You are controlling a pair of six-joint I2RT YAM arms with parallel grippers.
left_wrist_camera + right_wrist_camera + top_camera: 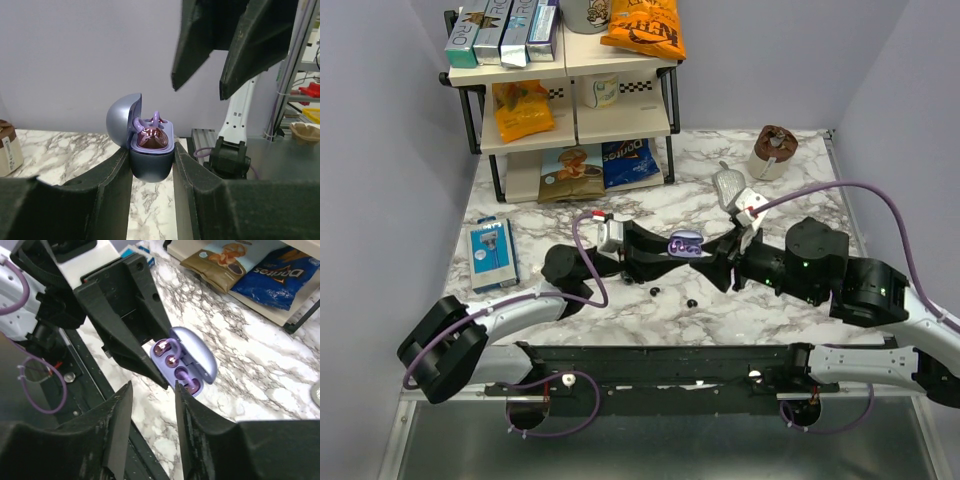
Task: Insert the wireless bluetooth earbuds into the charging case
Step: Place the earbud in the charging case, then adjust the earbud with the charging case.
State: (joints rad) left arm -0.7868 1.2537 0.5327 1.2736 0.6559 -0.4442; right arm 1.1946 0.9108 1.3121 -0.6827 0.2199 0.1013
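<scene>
My left gripper (pixel 151 167) is shut on the lower half of the purple charging case (pixel 151 160), holding it above the marble table with its lid (pixel 122 120) swung open. Two purple earbuds with ear hooks and glossy rose faces (pixel 172 360) lie in the case's wells. From above, the case (pixel 685 243) is a small pale purple shape between the two grippers. My right gripper (pixel 151 390) is open with nothing between its fingers, its tips just short of the case's near edge. Its fingers (pixel 200 45) hang above the case in the left wrist view.
Two tiny black bits (pixel 654 290) (pixel 692 302) lie on the marble in front of the grippers. A snack rack (pixel 570 90) stands at the back left. A blue box (pixel 490 255) lies at the left and a brown cup (pixel 773 150) at the back right.
</scene>
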